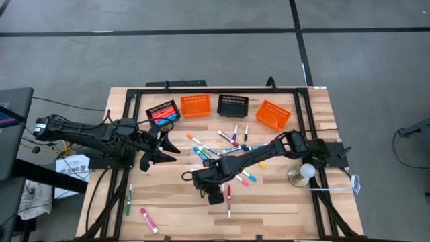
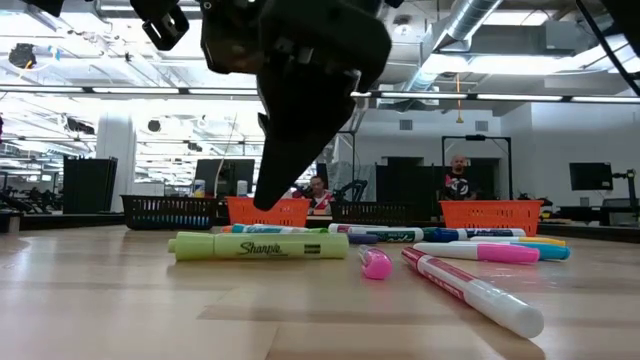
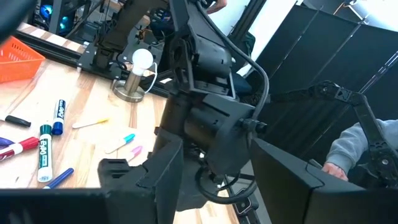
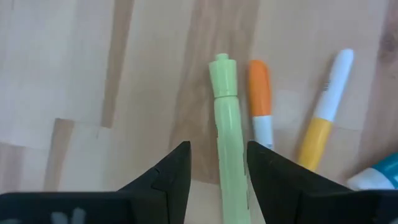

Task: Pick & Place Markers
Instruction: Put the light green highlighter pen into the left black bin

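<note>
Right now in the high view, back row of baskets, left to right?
Black basket holding markers → empty orange basket → empty black basket → tilted orange basket.

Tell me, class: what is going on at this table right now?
The right tool is down over the table, its fingers open on either side of a light green highlighter among the scattered markers. The left tool waits open at the table's left. One black basket already holds some markers.
</note>
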Robot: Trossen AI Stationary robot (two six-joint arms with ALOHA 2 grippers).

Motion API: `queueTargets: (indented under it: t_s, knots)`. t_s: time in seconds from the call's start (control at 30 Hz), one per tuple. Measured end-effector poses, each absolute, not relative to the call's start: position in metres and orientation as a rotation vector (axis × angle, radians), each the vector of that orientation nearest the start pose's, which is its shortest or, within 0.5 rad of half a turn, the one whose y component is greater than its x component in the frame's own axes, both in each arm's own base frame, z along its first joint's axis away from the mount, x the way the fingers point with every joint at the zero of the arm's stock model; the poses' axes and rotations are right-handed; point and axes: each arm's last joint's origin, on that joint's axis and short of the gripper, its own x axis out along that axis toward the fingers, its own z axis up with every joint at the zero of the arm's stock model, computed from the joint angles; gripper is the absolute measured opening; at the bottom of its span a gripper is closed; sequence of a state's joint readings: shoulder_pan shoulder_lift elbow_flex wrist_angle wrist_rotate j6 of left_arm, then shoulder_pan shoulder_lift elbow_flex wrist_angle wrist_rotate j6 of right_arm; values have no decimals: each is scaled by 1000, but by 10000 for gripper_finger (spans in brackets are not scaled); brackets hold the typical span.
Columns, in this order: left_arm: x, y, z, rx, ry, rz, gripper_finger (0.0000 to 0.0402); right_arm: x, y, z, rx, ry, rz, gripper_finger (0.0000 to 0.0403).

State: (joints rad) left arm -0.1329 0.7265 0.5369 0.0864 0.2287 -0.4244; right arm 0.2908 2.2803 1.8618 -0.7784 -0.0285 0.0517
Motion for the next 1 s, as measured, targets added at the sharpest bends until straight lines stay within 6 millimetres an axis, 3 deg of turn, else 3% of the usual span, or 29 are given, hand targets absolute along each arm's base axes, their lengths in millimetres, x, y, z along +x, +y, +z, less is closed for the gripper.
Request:
queueTargets:
  t_s: [0.13, 0.47, 0.67, 0.83, 1.0]
  knots:
    - [168, -29, 282, -424, 179, -334, 186, 456, 135, 169, -109, 1197, 246, 158]
    - [168, -29, 282, -424, 178, -334, 186, 447, 125, 140, -103, 1259, 229, 166]
    - [168, -29, 282, -424, 178, -334, 186, 445, 122, 136, -76, 1266, 211, 160]
    - [168, -29, 282, -424, 178, -334, 186, 445, 122, 136, -88, 1263, 196, 145]
    - [168, -29, 282, -424, 178, -334, 186, 445, 122, 136, -66, 1265, 174, 103]
